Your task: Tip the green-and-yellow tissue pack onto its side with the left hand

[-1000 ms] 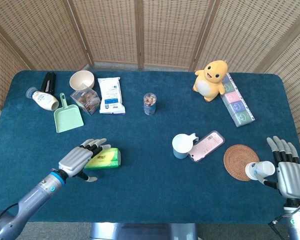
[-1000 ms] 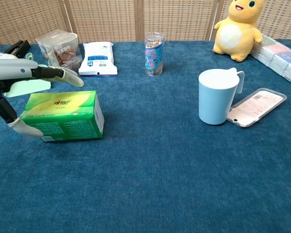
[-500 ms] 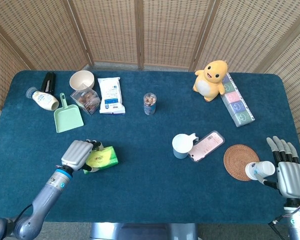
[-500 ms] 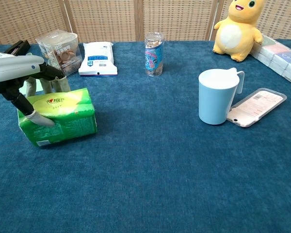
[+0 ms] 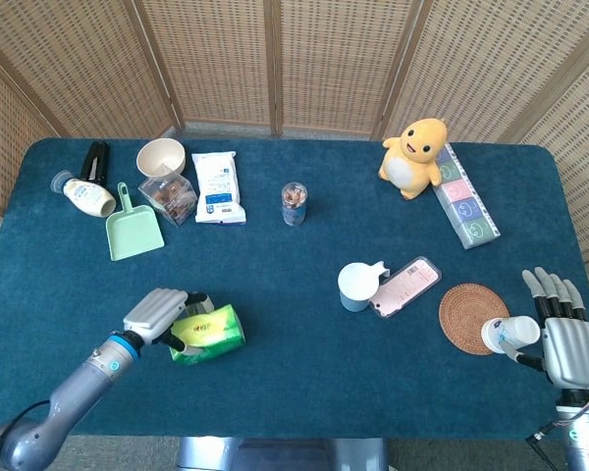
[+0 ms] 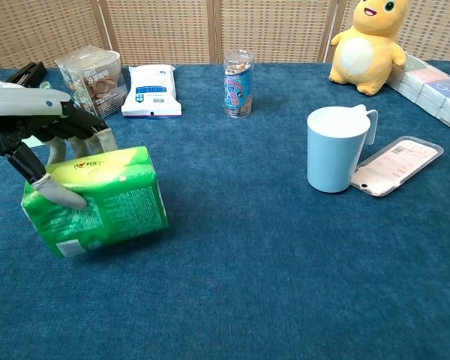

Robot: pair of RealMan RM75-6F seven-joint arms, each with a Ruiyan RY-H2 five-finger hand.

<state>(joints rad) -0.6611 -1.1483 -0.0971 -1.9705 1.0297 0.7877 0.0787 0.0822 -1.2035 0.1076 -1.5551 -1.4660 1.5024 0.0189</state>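
The left hand gripped the green-and-yellow soft plastic tissue pack, fingers curled over its far top edge and the thumb pressed on its near face. The pack sat tilted on the blue cloth-covered desk, near the left front corner, its left end raised off the cloth. At the far right front, the right hand held a small white paper cup, pinched by the thumb with the other fingers straight and spread, just right of a round woven rattan coaster.
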